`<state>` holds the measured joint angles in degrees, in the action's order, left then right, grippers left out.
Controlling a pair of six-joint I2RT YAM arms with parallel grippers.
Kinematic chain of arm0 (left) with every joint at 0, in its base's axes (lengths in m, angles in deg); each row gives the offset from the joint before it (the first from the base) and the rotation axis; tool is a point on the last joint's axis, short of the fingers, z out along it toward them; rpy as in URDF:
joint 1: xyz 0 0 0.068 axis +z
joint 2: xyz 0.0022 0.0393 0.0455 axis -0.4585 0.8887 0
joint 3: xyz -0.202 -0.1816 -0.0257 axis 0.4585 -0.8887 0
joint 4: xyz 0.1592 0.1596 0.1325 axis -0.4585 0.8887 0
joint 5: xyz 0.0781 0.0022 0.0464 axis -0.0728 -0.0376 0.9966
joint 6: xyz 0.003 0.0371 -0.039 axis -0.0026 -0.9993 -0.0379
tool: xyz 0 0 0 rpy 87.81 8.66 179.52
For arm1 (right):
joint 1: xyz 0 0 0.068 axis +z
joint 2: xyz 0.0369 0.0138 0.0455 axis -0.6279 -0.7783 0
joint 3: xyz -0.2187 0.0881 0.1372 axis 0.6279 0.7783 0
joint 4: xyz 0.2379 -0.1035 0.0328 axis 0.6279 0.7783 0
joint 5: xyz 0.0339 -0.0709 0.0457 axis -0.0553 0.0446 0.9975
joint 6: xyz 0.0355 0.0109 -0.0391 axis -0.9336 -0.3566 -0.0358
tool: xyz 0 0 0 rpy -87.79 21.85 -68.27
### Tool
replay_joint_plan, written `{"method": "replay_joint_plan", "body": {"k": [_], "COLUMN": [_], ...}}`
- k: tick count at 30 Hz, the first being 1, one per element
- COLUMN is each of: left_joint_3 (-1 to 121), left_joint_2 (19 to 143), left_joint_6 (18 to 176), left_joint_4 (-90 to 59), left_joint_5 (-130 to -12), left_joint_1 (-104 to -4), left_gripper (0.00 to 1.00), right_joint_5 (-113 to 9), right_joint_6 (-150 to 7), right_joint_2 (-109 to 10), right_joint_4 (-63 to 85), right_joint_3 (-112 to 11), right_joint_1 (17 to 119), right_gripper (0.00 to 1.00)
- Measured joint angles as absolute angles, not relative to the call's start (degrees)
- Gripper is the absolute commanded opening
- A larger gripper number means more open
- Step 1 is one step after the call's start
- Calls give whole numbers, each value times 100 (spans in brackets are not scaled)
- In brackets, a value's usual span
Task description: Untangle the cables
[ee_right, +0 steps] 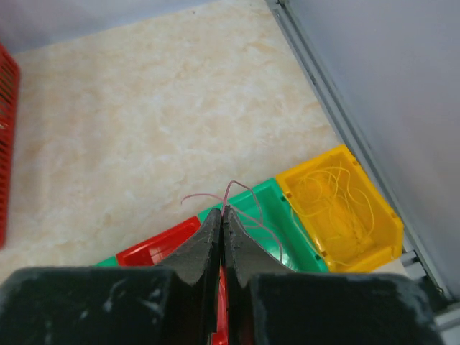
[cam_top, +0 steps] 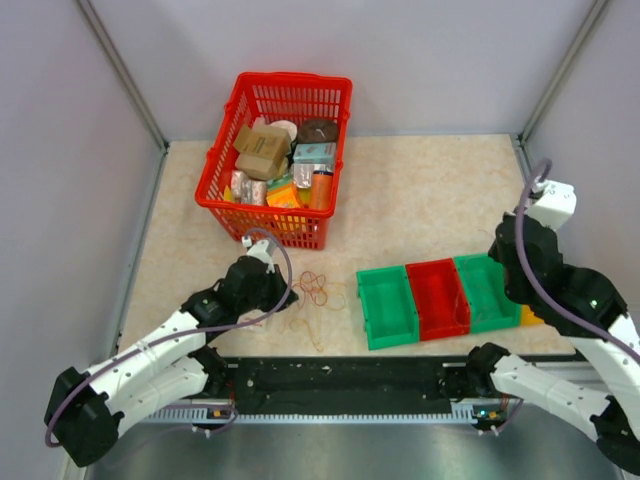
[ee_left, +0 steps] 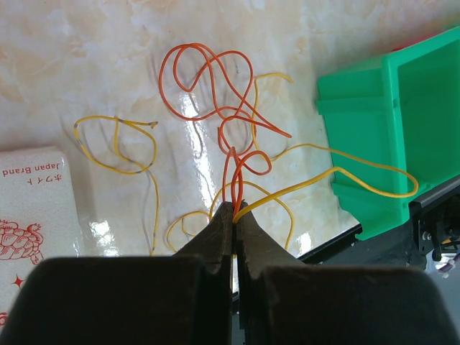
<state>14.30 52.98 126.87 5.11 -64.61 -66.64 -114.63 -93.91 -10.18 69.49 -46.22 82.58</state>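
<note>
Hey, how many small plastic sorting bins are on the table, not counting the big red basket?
4, side by side near the front right: a green bin, a red bin, a second green bin, and a yellow bin at the far right, mostly hidden in the top view.

Loose on top: thin orange and yellow wire cables (ee_left: 233, 154); under them a glossy beige marbled tabletop (ee_left: 72, 57). Also a green plastic bin (ee_left: 359, 108), red plastic bin (cam_top: 432, 264), translucent yellow plastic bin (ee_right: 363, 253), red mesh plastic basket (cam_top: 290, 230), white packet with red print (ee_left: 32, 208), and a pale pink thin wire (ee_right: 230, 185).

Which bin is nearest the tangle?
The leftmost green bin, beside the cables; the red bin, the other green bin and the yellow bin sit farther right.
</note>
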Motion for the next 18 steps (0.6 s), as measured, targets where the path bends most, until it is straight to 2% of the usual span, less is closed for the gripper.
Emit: {"method": "replay_joint_plan", "body": {"k": [6,13,18], "left_joint_3": [1458,1458,1458], "left_joint_2": [5294,5296,5298], "left_joint_6": [12682,12647,12632], "left_joint_4": [532,532,532], "left_joint_5": [-6485,-6503,-6546], "left_joint_1": [-6662,-6654,-6645], "left_gripper": [0,0,0], "right_joint_5": [-11101,-11310,-11693], "right_joint_6": [-9227,-8812,-8659], "right_joint_2": [-1477,-1245,-1147], "right_joint_4": [7290,7301,7303], "right_joint_3": [-5046,-6242,-6203], "right_joint_1": [7921,7915,7910], "right_gripper": [0,0,0]}}
